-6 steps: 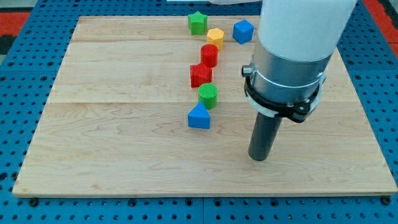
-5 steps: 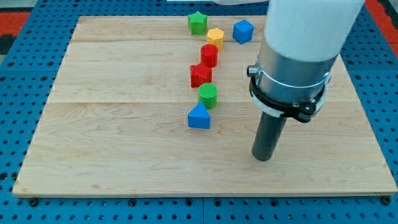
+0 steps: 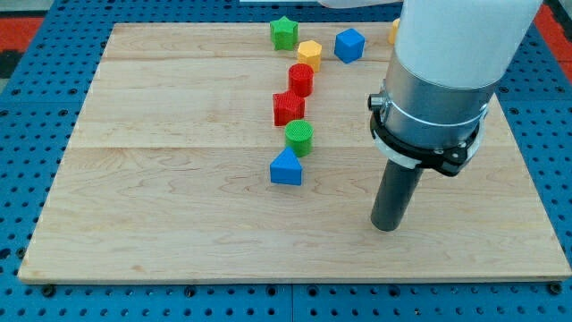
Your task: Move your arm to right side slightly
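Seven blocks are in plain sight on the wooden board [image 3: 179, 179], and we note a sliver of an eighth, a yellow-orange piece [image 3: 394, 30], showing at the view's top just left of the arm's white housing [image 3: 465, 36]; its shape cannot be made out. We carry no gripper, only a dark rod, so nothing is clamped or held. Our tip [image 3: 386, 228] rests on the board in the lower right part of the view, touching no block.

Nearest to the tip is the blue triangular block [image 3: 286, 167], well apart to the view's left and slightly higher. Just above it stands the green cylinder [image 3: 299, 138], close to it, though we cannot tell whether the two touch. Above that sits the red star-shaped block [image 3: 288, 107], and the red cylinder [image 3: 301, 80] lies just beyond, up and to the right. The yellow hexagonal block [image 3: 309, 55] follows, just above the red cylinder. These five form a rough column running up the middle of the board.

At the view's top, the green star-shaped block [image 3: 284, 32] stands to the left of the yellow hexagonal block, and the blue cube [image 3: 349, 45] stands to its right, near the arm's housing. The metal collar [image 3: 429, 116] of the arm hides the board behind it. A blue perforated table [image 3: 27, 134] surrounds the board on all sides
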{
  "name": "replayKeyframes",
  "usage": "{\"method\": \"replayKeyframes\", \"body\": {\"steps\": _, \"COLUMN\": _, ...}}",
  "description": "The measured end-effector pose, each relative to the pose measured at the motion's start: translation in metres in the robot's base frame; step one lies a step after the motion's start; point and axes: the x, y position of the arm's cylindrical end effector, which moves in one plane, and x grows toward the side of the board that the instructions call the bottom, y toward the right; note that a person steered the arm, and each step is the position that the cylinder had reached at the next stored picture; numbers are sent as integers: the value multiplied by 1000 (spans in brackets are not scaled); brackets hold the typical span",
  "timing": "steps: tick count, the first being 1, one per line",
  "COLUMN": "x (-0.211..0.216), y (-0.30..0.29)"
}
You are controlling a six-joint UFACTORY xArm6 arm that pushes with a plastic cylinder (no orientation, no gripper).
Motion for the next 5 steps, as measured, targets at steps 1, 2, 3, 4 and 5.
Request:
{"method": "replayKeyframes", "body": {"steps": 1, "x": 0, "y": 2}}
{"method": "replayKeyframes", "body": {"steps": 2, "x": 0, "y": 4}}
{"method": "replayKeyframes", "body": {"steps": 3, "x": 0, "y": 1}}
{"method": "replayKeyframes", "body": {"steps": 4, "x": 0, "y": 2}}
{"method": "replayKeyframes", "body": {"steps": 5, "x": 0, "y": 3}}
